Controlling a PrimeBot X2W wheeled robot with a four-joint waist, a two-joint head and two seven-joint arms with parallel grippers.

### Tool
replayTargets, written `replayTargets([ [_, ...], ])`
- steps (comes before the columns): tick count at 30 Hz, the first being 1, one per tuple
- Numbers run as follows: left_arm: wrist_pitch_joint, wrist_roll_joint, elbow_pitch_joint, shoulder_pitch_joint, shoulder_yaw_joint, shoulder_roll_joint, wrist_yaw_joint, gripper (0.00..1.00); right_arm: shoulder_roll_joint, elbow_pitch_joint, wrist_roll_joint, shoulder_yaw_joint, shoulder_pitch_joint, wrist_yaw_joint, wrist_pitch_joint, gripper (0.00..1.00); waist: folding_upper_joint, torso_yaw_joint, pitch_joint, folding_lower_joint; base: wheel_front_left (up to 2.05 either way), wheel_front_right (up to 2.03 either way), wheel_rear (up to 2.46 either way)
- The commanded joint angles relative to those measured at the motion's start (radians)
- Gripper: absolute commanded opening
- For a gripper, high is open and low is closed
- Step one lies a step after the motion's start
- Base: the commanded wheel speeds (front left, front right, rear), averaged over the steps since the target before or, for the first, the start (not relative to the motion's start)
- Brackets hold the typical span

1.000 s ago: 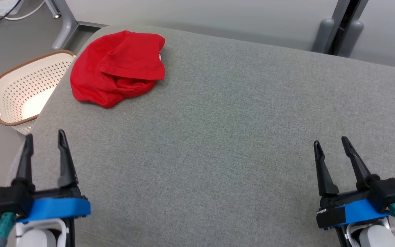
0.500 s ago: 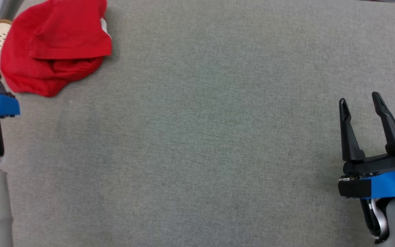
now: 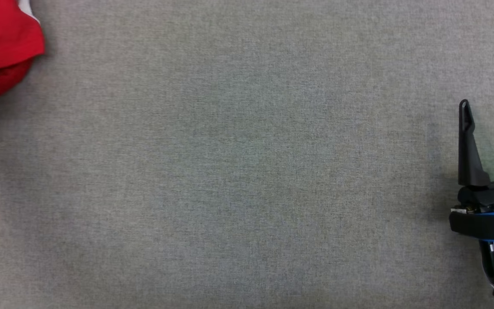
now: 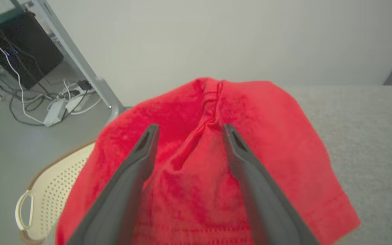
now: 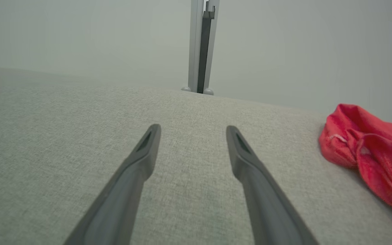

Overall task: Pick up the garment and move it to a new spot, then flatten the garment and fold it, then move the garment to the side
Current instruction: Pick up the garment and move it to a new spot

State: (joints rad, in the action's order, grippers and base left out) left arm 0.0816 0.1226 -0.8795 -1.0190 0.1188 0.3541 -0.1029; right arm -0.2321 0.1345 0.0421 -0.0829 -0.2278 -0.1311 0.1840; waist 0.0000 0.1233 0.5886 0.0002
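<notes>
**Garment.** The red garment (image 3: 2, 43) lies bunched at the far left edge of the grey padded surface (image 3: 247, 171). In the head view only its right-hand corner shows, in the upper left corner of that view. That corner has a flat upper layer over a rounded fold, and a white patch (image 3: 26, 6) at the top.

In the left wrist view the garment (image 4: 267, 136) is a broad mound on the surface (image 4: 369, 136).
- It is widest near the camera and narrows to a peak at the far side.
- A raised crease runs from the peak toward the camera, roughly in line with the fingers.
- A stitched hem crosses the near edge, at right angles to the crease.
- The mound is crumpled, so no true long axis can be told.

A cream perforated basket (image 4: 46, 190) stands on the floor to the left, partly hidden by the cloth.

**Left gripper.** The left gripper (image 4: 187, 131) is spread wide, with nothing between its fingers. Both tips show against the red cloth, one on each side of the crease. Whether they touch it cannot be told.

**Right gripper.** The right gripper (image 3: 489, 99) is at the right edge of the head view, well apart from the garment. It is spread wide and empty, with its fingers pointing away from the robot. In the right wrist view the right gripper (image 5: 192, 128) is over bare surface (image 5: 63, 129). A crumpled red cloth (image 5: 366, 153) lies to the right.
</notes>
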Motion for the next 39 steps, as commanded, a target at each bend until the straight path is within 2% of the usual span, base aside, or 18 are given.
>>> replayTargets([
  [1, -0.028, 0.006, -0.027, -0.015, -0.008, 0.006, -0.007, 1.0, -0.004, 0.008, -0.001, -0.005, -0.006, 0.001, -0.003, 1.0, 0.0, -0.004, 0.007, -0.0002, 0.0, 0.0, 0.0],
  [5, -0.076, 0.038, -0.098, -0.029, -0.018, 0.008, -0.02, 1.0, -0.004, 0.014, -0.002, -0.013, 0.002, 0.001, -0.004, 1.0, 0.0, -0.002, 0.011, -0.0002, 0.0, 0.0, 0.0],
  [10, -0.215, 0.089, -0.186, -0.044, -0.046, -0.007, -0.027, 1.0, 0.002, 0.016, -0.005, -0.009, 0.002, 0.001, -0.008, 1.0, 0.0, 0.003, 0.004, -0.0002, 0.0, 0.0, 0.0],
  [11, -0.236, 0.101, -0.194, -0.045, -0.053, -0.015, -0.027, 0.86, 0.001, 0.017, -0.005, -0.008, 0.001, 0.001, -0.009, 1.0, 0.0, 0.004, 0.003, -0.0002, 0.0, 0.0, 0.0],
  [12, -0.256, 0.113, -0.198, -0.046, -0.065, -0.019, -0.028, 0.45, 0.0, 0.017, -0.004, -0.007, 0.0, 0.001, -0.01, 1.0, 0.0, 0.005, 0.003, -0.0002, 0.0, 0.0, 0.0],
  [13, -0.276, 0.126, -0.2, -0.046, -0.078, -0.021, -0.028, 0.0, 0.0, 0.016, -0.004, -0.007, -0.002, 0.001, -0.01, 1.0, 0.0, 0.006, 0.002, -0.0002, 0.0, 0.0, 0.0],
  [17, -0.322, 0.178, -0.189, -0.036, -0.121, -0.014, -0.029, 0.0, 0.004, 0.009, -0.002, -0.003, -0.009, 0.001, -0.006, 1.0, 0.0, 0.004, -0.003, -0.0002, 0.0, 0.0, 0.0],
  [20, -0.302, 0.205, -0.162, -0.03, -0.142, 0.007, -0.029, 0.0, 0.012, -0.004, 0.003, 0.001, -0.013, 0.001, 0.004, 1.0, 0.0, -0.002, -0.016, -0.0002, 0.0, 0.0, 0.0],
  [23, -0.253, 0.213, -0.135, -0.033, -0.15, 0.035, -0.028, 0.0, 0.023, -0.021, 0.004, 0.006, -0.015, 0.001, 0.013, 1.0, 0.0, -0.012, -0.039, -0.0002, 0.0, 0.0, 0.0],
  [29, -0.136, 0.196, -0.081, -0.061, -0.167, 0.045, -0.027, 0.0, 0.047, -0.064, 0.01, 0.014, -0.011, 0.001, 0.033, 1.0, 0.0, -0.033, -0.096, -0.0002, 0.0, 0.0, 0.0],
  [33, -0.046, 0.169, -0.023, -0.093, -0.189, 0.039, -0.015, 0.0, 0.069, -0.102, 0.013, 0.025, -0.011, 0.001, 0.05, 1.0, 0.0, -0.063, -0.152, -0.0002, 0.0, 0.0, 0.0],
  [39, 0.022, 0.13, 0.097, -0.14, -0.247, 0.005, -0.017, 0.0, 0.109, -0.152, 0.02, 0.038, -0.004, 0.001, 0.068, 1.0, 0.0, -0.125, -0.223, -0.0002, 0.0, 0.0, 0.0],
])
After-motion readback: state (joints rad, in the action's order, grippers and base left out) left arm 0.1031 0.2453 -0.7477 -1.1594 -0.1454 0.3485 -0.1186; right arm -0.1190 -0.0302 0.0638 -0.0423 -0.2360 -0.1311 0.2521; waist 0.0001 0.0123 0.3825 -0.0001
